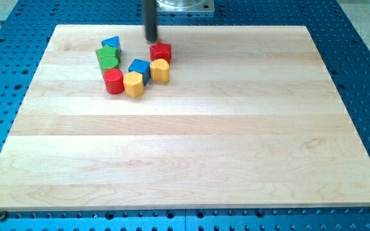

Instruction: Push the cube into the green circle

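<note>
The blue cube [139,68] sits in a cluster of blocks at the view's upper left on the wooden board [191,147]. The green round block [108,59] lies to the cube's left, a small gap apart. My tip [151,40] is near the board's top edge, just up and left of a red block [160,51] and above the cube. It touches no block that I can see.
A blue triangular block [111,43] sits just above the green one. A red cylinder [114,81] and a yellow hexagonal block [133,84] lie below and left of the cube. Another yellow block [160,70] touches the cube's right side.
</note>
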Available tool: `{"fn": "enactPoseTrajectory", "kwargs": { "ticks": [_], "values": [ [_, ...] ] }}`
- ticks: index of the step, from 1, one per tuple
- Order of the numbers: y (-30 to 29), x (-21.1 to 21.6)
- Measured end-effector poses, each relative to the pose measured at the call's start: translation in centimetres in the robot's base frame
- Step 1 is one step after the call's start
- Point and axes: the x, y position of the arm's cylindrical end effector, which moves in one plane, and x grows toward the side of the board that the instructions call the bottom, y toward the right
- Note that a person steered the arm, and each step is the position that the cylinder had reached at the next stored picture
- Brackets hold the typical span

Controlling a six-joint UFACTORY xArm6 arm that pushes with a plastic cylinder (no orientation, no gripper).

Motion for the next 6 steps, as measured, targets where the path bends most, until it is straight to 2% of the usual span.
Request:
{"fn": "enactPoseTrajectory", "kwargs": {
  "ticks": [1, 2, 3, 4, 5, 6],
  "values": [
    [-11.8, 2.9],
    [-5.5, 7.6],
    [4.5, 8.5],
    [10.1, 12.4],
    [2.0, 13.8],
    [-1.9, 12.3]
  ]
}}
